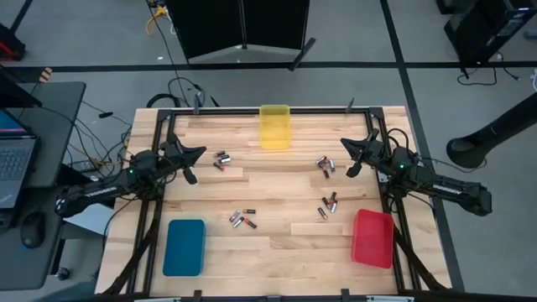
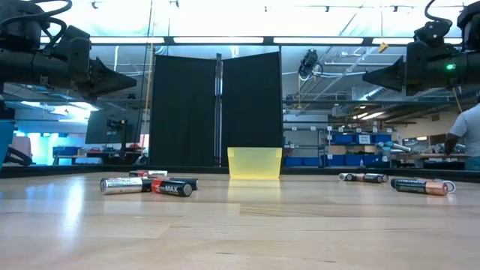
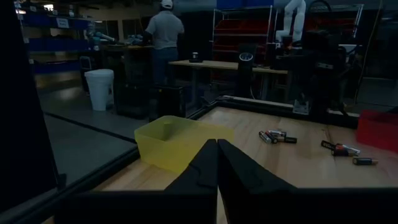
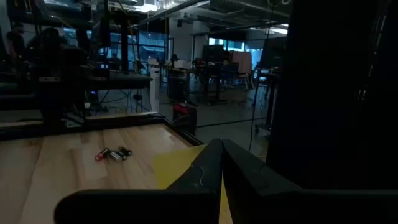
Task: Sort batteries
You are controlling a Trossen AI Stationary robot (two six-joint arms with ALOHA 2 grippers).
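Observation:
Small batteries lie flat on the wooden table in several loose clusters: one [image 1: 221, 158] near my left gripper, one [image 1: 325, 164] near my right gripper, one [image 1: 328, 205] by the red tray and one [image 1: 242, 221] in the middle. Some are silvery, some dark with reddish ends [image 2: 150, 184]. My left gripper [image 1: 198, 153] hovers shut over the table's left side, above and left of the nearest cluster; its fingers meet in the left wrist view [image 3: 216, 144]. My right gripper [image 1: 345, 144] hovers shut over the right side, its fingers together [image 4: 222, 144]. Neither touches anything.
A yellow tray [image 1: 274, 126] stands at the far edge's middle, a blue tray [image 1: 185, 247] near the left front corner and a red tray [image 1: 372, 237] near the right front corner. A black frame [image 1: 252, 110] rims the table. A person [image 3: 165, 31] stands in the room beyond.

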